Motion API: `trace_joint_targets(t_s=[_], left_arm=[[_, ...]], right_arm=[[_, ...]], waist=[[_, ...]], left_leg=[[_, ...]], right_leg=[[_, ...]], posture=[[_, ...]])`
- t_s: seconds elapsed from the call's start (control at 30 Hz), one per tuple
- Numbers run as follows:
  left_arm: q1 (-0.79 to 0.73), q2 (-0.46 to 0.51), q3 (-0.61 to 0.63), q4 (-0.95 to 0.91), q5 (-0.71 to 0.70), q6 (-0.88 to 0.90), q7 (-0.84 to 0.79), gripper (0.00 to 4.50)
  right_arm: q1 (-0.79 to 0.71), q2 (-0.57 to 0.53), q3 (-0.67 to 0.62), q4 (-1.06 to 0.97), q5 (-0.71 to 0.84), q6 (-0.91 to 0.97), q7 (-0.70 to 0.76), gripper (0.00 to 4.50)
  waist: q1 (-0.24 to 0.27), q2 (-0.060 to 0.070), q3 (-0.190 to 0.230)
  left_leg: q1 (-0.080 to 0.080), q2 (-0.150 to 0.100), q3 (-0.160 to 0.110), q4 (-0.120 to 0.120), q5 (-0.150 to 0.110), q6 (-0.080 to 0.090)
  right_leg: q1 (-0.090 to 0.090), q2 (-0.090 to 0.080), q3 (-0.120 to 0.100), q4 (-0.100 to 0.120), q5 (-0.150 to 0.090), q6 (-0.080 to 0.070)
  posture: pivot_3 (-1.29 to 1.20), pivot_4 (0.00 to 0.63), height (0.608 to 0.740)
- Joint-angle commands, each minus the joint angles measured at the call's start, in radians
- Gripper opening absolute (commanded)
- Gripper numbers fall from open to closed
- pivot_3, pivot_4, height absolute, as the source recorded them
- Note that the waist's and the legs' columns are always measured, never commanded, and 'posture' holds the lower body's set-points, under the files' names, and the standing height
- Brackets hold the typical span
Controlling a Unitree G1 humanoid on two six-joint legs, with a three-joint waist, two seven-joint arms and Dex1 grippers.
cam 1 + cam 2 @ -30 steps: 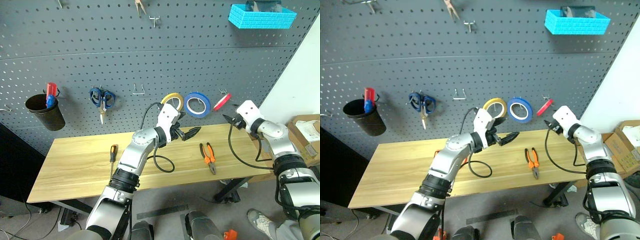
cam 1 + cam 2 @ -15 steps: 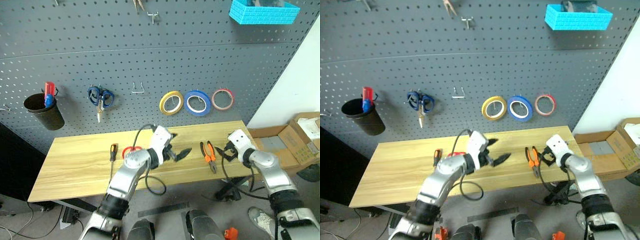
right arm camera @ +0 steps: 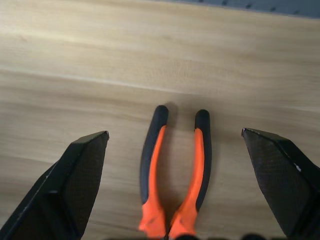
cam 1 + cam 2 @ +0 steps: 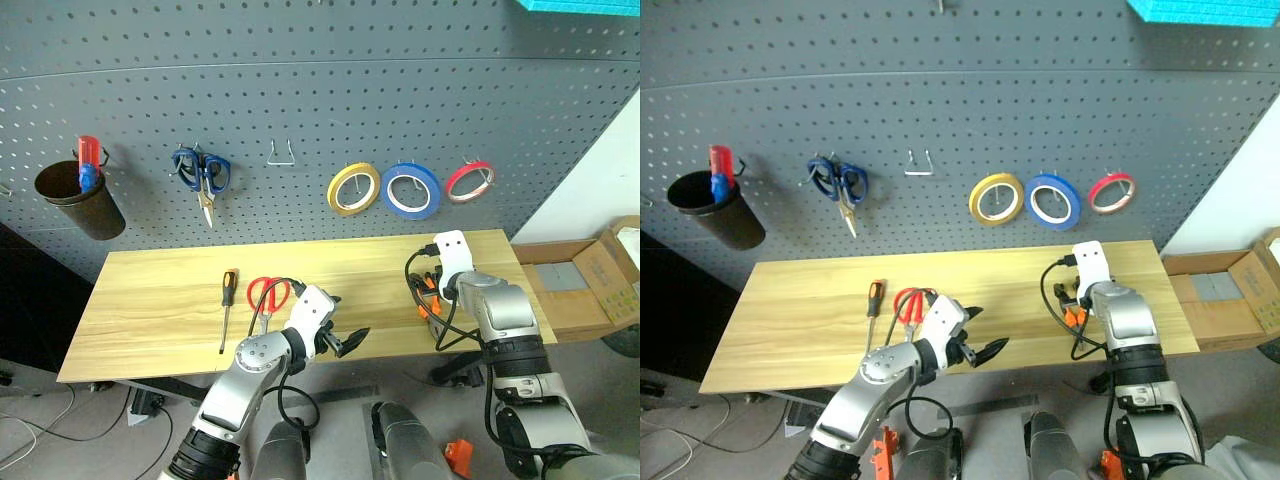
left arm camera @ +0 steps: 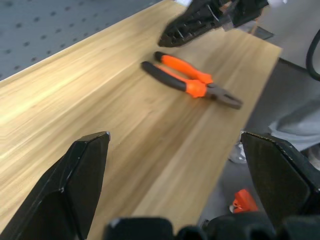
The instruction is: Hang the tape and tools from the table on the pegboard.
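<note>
- The pegboard (image 4: 300,90) fills the background, and the table (image 4: 150,300) stands just before it; the camera has tilted down since a second ago, so the blue basket has all but left the top edge.
- The red tape (image 4: 469,181) is now seen hanging on the pegboard beside the blue roll (image 4: 410,190) and the yellow roll (image 4: 354,189); a second ago it was at the right gripper's tip.
- The right gripper (image 3: 175,150) has been lowered from the board to the table's right end, and its fingers are spread wide either side of the pliers (image 3: 175,175), not touching them.
- The left gripper (image 4: 340,335) has been drawn back to the front edge, fingers spread, nothing between them.
- The red scissors (image 4: 266,296) and the screwdriver (image 4: 226,308) lie left of centre, near each other.
- Bare wood is left between the scissors and the pliers.
</note>
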Motion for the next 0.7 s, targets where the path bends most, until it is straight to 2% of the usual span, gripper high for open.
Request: trace_joint_targets(t_s=[0.03, 0.23, 0.7], left_arm=[[0.011, 0.002, 0.006, -0.066, -0.004, 0.007, 0.011, 4.5], [0.041, 0.008, 0.013, -0.103, -0.004, 0.028, 0.034, 4.5], [0.069, 0.007, 0.008, -0.154, -0.01, 0.065, 0.066, 4.5]], right_arm=[[-0.027, -0.018, 0.019, 0.039, -0.003, -0.048, 0.011, 4.45], [-0.055, -0.015, 0.068, 0.155, -0.007, -0.088, 0.03, 4.45], [-0.116, 0.005, 0.029, 0.357, 0.01, -0.119, -0.01, 4.45]], waist=[[0.0, 0.0, 0.003], [-0.002, -0.003, 0.021], [0.001, -0.005, 0.039]], left_leg=[[-0.001, 0.0, 0.0, 0.0, 0.0, 0.0], [0.0, 0.0, 0.0, 0.0, -0.001, 0.0], [-0.001, 0.0, 0.0, 0.0, 0.0, 0.0]], right_leg=[[-0.001, 0.0, 0.0, 0.0, 0.0, 0.0], [-0.001, 0.0, 0.0, 0.0, -0.003, 0.005], [-0.003, 0.0, 0.0, 0.001, -0.002, 0.005]], posture=[[-0.02, 0.298, 0.74], [0.02, 0.308, 0.74], [0.03, 0.321, 0.74]])
